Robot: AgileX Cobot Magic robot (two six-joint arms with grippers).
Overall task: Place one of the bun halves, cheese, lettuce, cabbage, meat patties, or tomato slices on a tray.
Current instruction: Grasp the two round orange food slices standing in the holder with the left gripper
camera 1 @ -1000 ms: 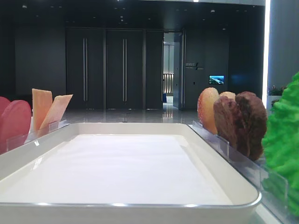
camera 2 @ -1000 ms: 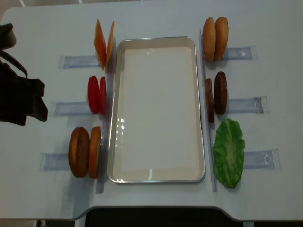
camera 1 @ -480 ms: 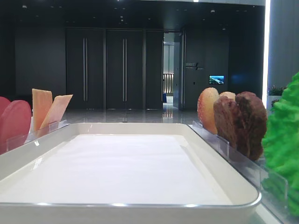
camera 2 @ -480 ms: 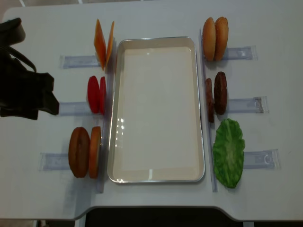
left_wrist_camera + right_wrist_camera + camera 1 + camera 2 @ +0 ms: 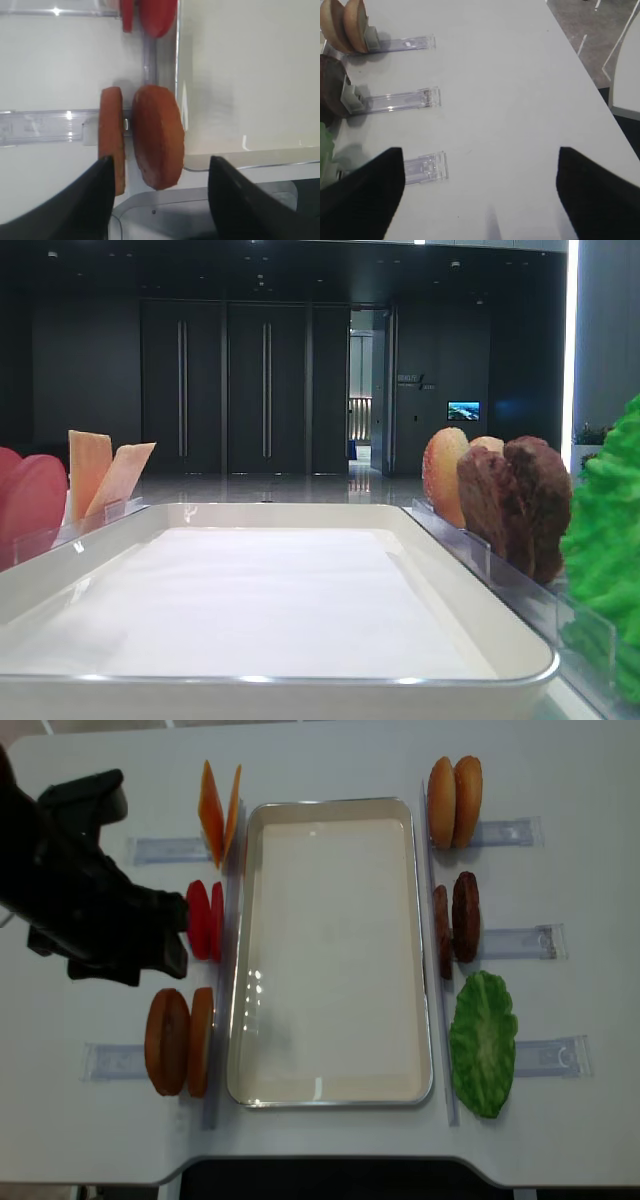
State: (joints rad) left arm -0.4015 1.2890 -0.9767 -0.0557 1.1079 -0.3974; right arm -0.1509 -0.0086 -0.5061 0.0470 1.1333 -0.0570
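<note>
Above the bun halves [image 5: 150, 140], left gripper [image 5: 160, 200] gapes empty.

tray [image 5: 330, 955]: white, centred on table [image 5: 560, 1140], nothing in it
left of tray: cheese [image 5: 218, 813], tomato slices [image 5: 207, 920], bun halves [image 5: 180, 1041], all on edge
right of tray: buns, meat patties [image 5: 457, 923], lettuce [image 5: 483, 1042]
left arm [image 5: 85, 890]: black, beside tomato slices

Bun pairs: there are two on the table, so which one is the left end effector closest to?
The darker pair at the tray's near-left side, just below the left end effector; the paler pair stands far right.
</note>
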